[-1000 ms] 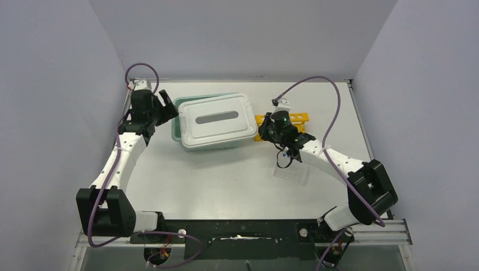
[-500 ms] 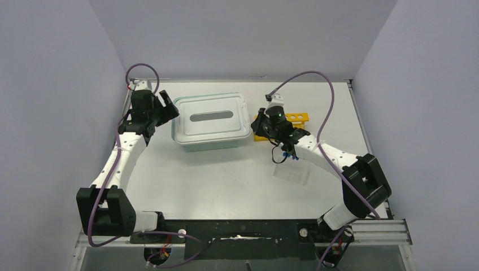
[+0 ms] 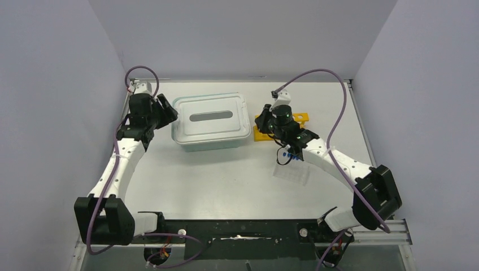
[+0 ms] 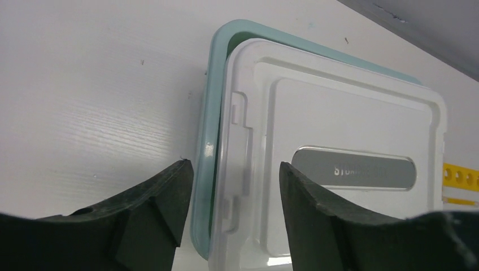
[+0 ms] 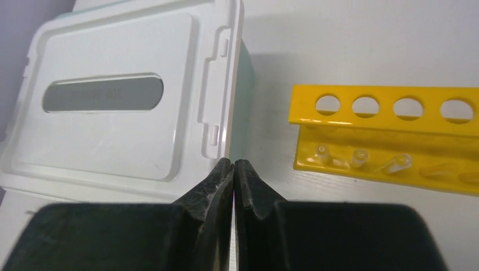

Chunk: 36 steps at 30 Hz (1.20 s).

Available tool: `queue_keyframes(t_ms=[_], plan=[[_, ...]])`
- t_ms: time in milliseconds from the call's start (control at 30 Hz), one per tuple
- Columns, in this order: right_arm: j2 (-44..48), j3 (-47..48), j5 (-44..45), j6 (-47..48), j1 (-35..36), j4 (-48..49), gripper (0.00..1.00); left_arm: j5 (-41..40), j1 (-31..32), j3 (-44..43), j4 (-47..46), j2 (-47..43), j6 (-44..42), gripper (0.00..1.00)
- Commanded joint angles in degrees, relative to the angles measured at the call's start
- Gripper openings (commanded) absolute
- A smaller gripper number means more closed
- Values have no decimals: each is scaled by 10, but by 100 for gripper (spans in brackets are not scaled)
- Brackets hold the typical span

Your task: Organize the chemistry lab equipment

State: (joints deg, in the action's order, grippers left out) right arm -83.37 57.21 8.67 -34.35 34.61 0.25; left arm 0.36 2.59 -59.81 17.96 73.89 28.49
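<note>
Left pincer (image 4: 234, 169) gapes wide, right pincer (image 5: 233, 164) pressed together

overhead view; both wrist cameras closely share the lid (image 4: 350, 113).

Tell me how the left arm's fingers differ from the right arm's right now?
The left fingers are spread wide apart; the right fingers are pressed together. The left fingers face the rim of the teal tub, while the right fingers point between the white lid and the yellow rack. Both pairs are black and hold nothing.
</note>
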Motion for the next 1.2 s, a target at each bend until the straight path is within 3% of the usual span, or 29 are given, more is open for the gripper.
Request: queue_keyframes(t_ms=[0,133,233,433,500,567,667,833,1167], plan=[[57,2,36,33,4,25,5,11,11,-10,-25,-61,2,50],[36,30,13,56,1,33,5,18,31,39,-31,-119,18,32],[7,59,-26,65,-3,43,4,26,49,83,-53,-178,40,0],[-46,108,-64,66,-5,60,12,16,135,127,-74,-251,78,0],[-57,120,-64,66,-8,63,24,-2,162,148,-89,-260,84,0],[-68,133,-68,67,-12,61,43,-10,177,169,-100,-258,90,0],[-85,152,-73,71,-14,51,55,-3,193,191,-119,-243,104,2],[-107,166,-66,78,-16,37,59,-5,225,199,-135,-223,108,15],[-147,190,-70,70,-19,33,57,-28,232,208,-134,-205,87,17]])
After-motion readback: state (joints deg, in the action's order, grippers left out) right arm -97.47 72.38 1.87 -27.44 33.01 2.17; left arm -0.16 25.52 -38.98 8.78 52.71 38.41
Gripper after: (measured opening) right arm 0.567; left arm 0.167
